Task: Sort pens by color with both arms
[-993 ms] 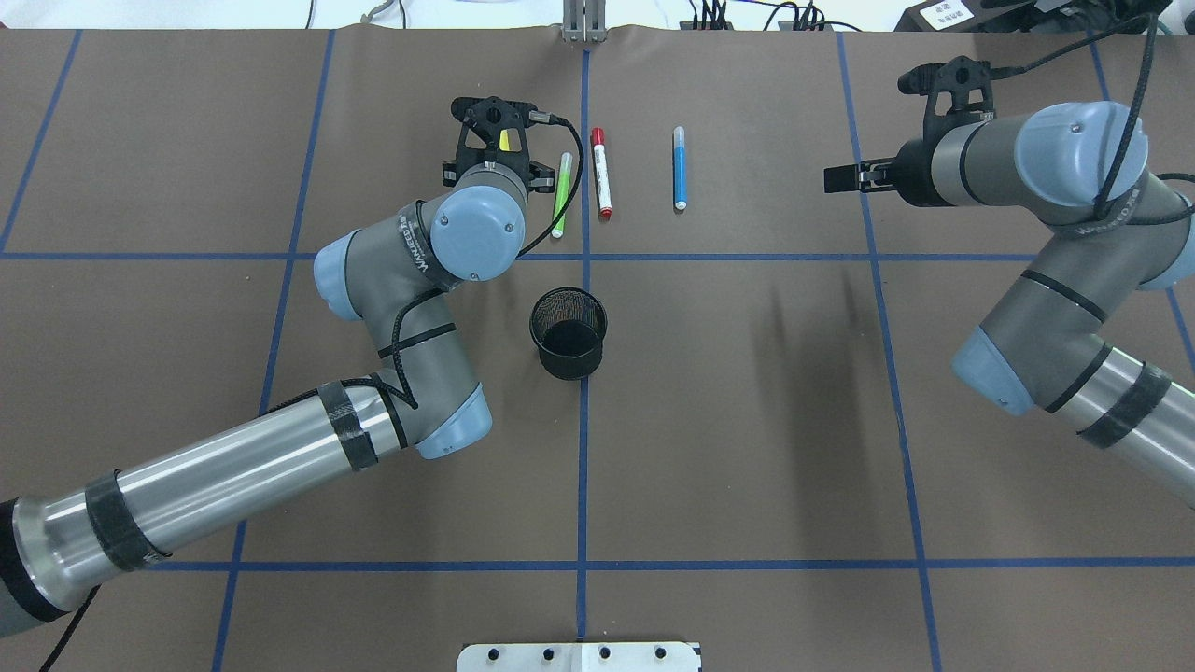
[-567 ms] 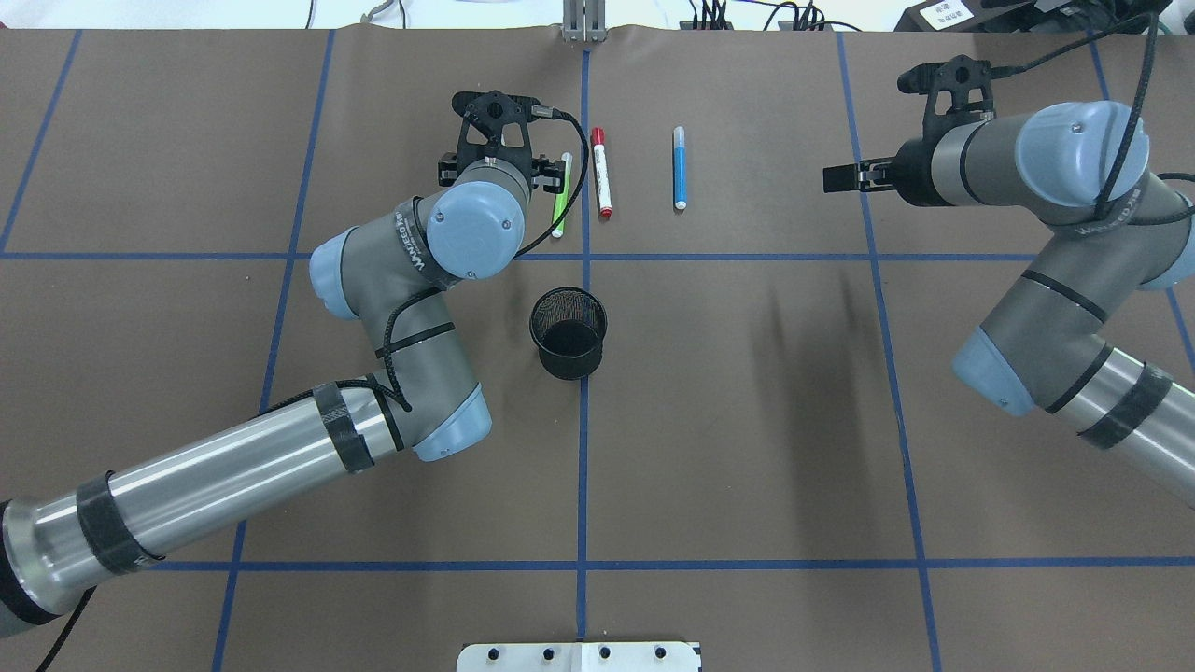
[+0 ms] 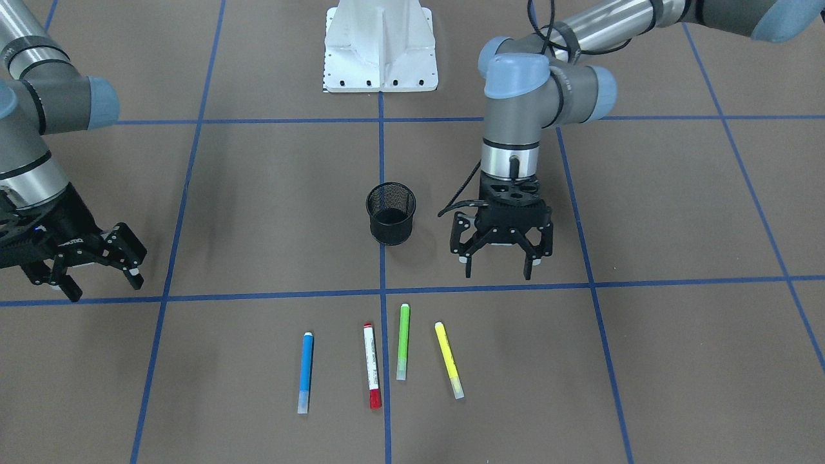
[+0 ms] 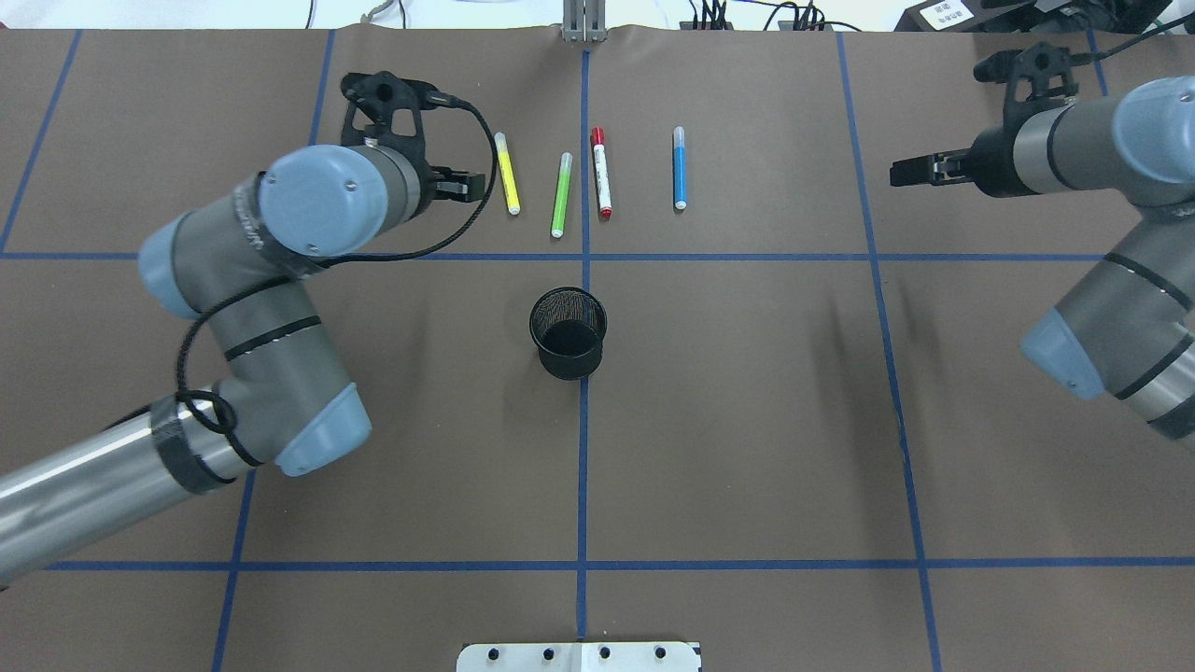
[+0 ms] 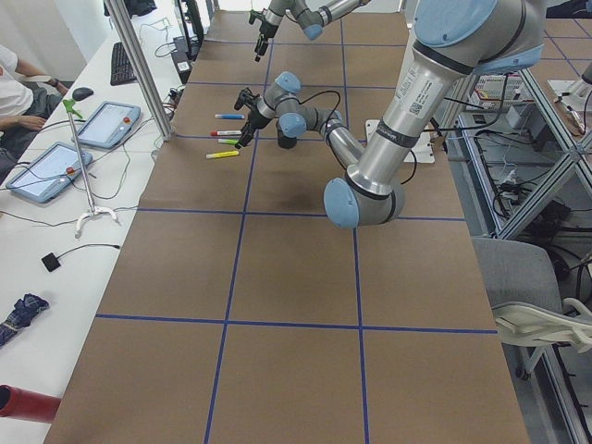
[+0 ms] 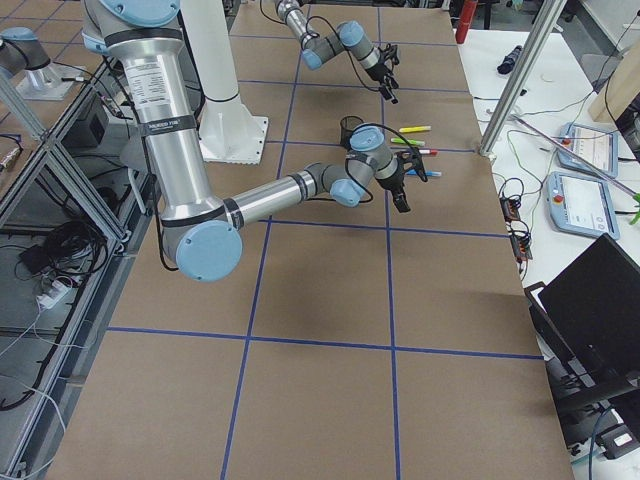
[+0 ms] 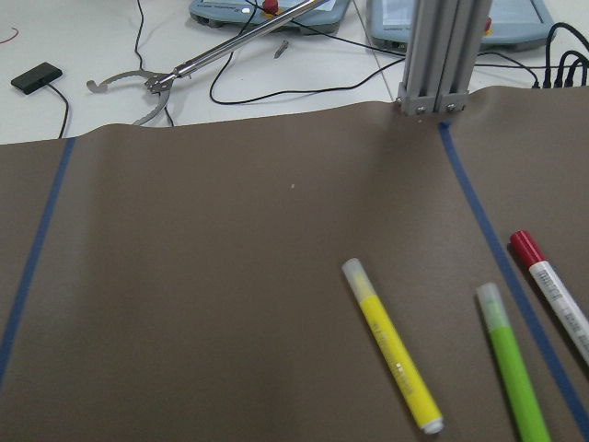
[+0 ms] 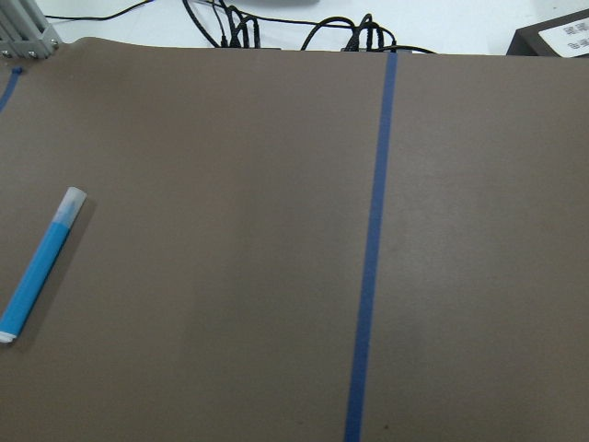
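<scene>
The black mesh cup (image 4: 569,362) stands on the centre line, nearer the robot than the pens. Beyond it, the left gripper (image 3: 496,270) has drawn off to the robot's left from where it stood over the yellow pen (image 4: 507,174) a second ago. It now hangs pointing down at a slant, jaws spread and nothing between them, near that pen. The yellow pen lies flat on the table, apart from the light green pen (image 4: 561,194). The red-capped pen (image 4: 601,173) and the blue pen (image 4: 680,168) lie further right, all four in one row. Judgement: the yellow pen's placement is complete and the row appears ordered. The right gripper (image 3: 102,283) has also pulled back rightward, fingers apart and empty, well apart from the blue pen.
</scene>
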Available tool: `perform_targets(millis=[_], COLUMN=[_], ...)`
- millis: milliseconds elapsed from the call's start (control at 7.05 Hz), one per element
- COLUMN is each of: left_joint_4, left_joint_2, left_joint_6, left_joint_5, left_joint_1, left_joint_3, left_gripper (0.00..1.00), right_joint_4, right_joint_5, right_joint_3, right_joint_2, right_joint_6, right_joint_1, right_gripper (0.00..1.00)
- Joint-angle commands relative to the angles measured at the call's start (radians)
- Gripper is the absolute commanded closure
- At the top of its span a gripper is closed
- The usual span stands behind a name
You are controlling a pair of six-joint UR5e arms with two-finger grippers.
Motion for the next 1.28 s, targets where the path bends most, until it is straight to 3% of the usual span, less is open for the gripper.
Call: perform_targets(millis=[0,142,425,567,709,851,993,1134], left_joint_4=[0.024,0.026,0.032,0.049,0.185,0.251,0.259,0.262], left_joint_2=[0.161,0.221,0.323,0.334,0.319,0.329,0.369,0.398], left_joint_6=[0.185,0.309,0.556,0.605,0.614,0.737,0.870,0.876], left_joint_5=[-0.295,-0.420,-0.650,-0.768,-0.906,-0.912,-0.916,-0.915], left_joint_1=[-0.210,-0.316,-0.527,-0.614,-0.679,-0.719,-0.745,-0.745], left_joint_3=[-0.108,-0.107,-0.047,0.017,0.046,0.044,0.044,0.032], left_gripper=[0.01,0.01,0.01,0.01,0.01,0.01,0.00,0.00], right_joint_4=[-0.004,-0.011,-0.243,-0.393,-0.509,-0.616,-0.655,-0.652], right_joint_5=[0.118,0.187,0.389,0.389,0.389,0.412,0.433,0.435], right_joint_3=[-0.006,-0.020,-0.043,-0.043,-0.043,-0.051,-0.027,-0.010], right_joint_2=[-0.090,-0.139,-0.135,-0.126,-0.116,-0.110,-0.113,-0.134], right_joint_6=[-0.188,-0.294,-0.406,-0.646,-0.742,-0.761,-0.771,-0.772], right_joint_1=[0.151,0.246,0.436,0.471,0.489,0.520,0.538,0.543], right_gripper=[0.02,0.02,0.01,0.01,0.01,0.01,0.01,0.01])
